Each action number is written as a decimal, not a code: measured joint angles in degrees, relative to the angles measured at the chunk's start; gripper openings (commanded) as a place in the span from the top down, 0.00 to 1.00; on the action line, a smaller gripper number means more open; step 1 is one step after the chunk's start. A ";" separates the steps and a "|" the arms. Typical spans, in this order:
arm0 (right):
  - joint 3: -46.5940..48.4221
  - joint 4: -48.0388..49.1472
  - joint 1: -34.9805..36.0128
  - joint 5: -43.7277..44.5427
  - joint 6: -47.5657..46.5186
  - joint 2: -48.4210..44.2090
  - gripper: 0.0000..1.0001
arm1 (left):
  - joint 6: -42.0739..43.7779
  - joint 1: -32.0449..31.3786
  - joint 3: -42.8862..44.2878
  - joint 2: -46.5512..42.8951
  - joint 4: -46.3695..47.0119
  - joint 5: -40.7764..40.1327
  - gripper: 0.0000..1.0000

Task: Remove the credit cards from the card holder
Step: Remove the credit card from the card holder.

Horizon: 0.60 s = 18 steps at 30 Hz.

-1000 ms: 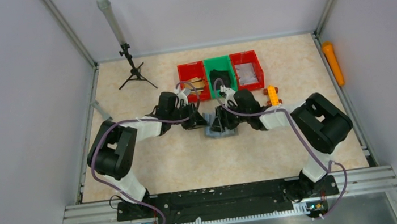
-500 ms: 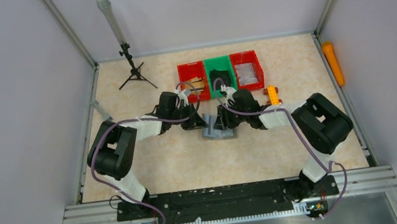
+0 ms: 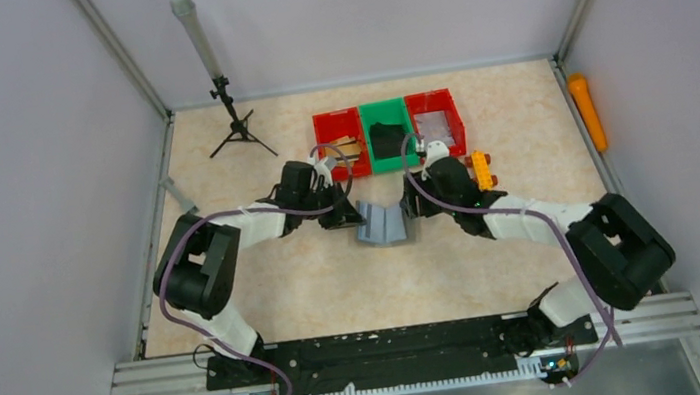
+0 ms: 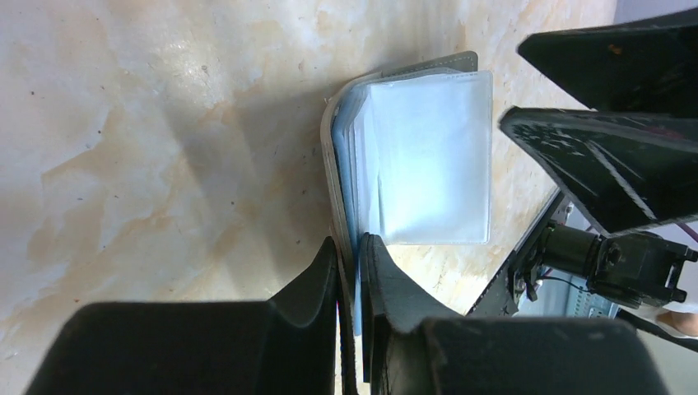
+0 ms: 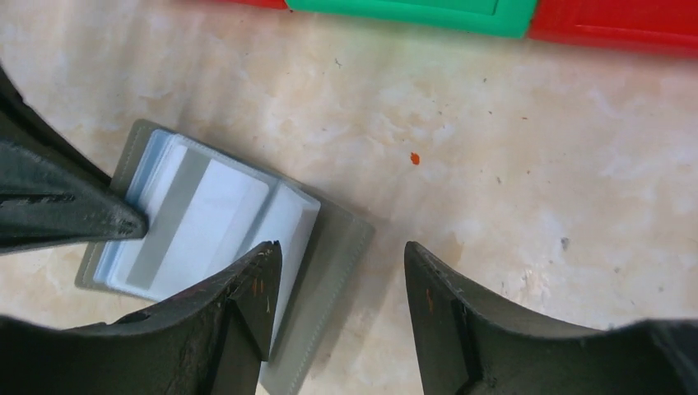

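Note:
The grey card holder (image 3: 382,224) lies open on the table between my two grippers. My left gripper (image 4: 350,243) is shut on its near-left edge, pinching the grey cover and a blue pocket leaf. The shiny silvery-blue pockets (image 4: 428,156) face up. In the right wrist view a pale card with a grey stripe (image 5: 197,218) shows inside the pockets of the holder (image 5: 333,247). My right gripper (image 5: 339,259) is open and empty, just above the holder's right flap; it sits to the holder's right in the top view (image 3: 414,202).
A red bin (image 3: 338,133), a green bin (image 3: 386,133) holding a black object and a second red bin (image 3: 437,118) stand just behind the holder. A yellow-orange toy (image 3: 482,169) lies right of my right gripper. A small tripod (image 3: 236,121) stands at the back left.
My right gripper has pulled off the holder toward the back right and now stands open. The holder's pockets lie uncovered. The left gripper keeps its grip.

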 measured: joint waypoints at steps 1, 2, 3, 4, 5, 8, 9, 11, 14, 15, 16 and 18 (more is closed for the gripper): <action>-1.27 0.59 0.00 0.44 -0.09 -1.66 0.41 | 0.00 0.00 0.00 -0.09 -0.11 -0.02 0.89; -2.89 1.84 0.00 0.48 -0.22 -3.43 0.41 | 0.04 0.00 0.00 -0.24 -0.24 -0.11 0.89; -4.87 3.39 0.00 0.26 -0.50 -5.66 0.40 | 0.11 0.00 0.00 -0.37 -0.33 -0.26 0.89; -6.51 4.66 0.00 -0.24 -0.70 -7.61 0.40 | 0.17 0.00 0.00 -0.44 -0.35 -0.28 0.89; -7.98 6.08 0.00 -1.25 -1.01 -9.35 0.40 | 0.22 0.00 0.00 -0.48 -0.37 -0.31 0.89; -9.88 10.05 0.00 -5.38 -1.90 -11.63 0.37 | 0.24 0.00 0.00 -0.48 -0.37 -0.26 0.89; -9.97 11.19 0.00 -7.21 -2.03 -11.65 0.35 | 0.22 0.00 0.00 -0.48 -0.37 -0.24 0.89; -10.25 13.94 0.02 -11.08 -2.08 -11.65 0.33 | 0.22 0.00 0.00 -0.48 -0.35 -0.15 0.89; -10.32 17.46 0.24 -16.94 -1.99 -11.06 0.33 | 0.22 0.00 0.00 -0.48 -0.31 0.26 0.89; -10.25 18.64 0.44 -18.75 -1.97 -10.38 0.33 | 0.22 0.00 0.00 -0.48 -0.31 0.35 0.89; -10.16 19.37 0.66 -20.04 -1.92 -9.64 0.33 | 0.22 0.00 0.00 -0.48 -0.28 0.44 0.89; -9.62 19.82 1.55 -22.16 -1.88 -7.43 0.34 | 0.22 0.00 0.00 -0.48 -0.28 0.52 0.89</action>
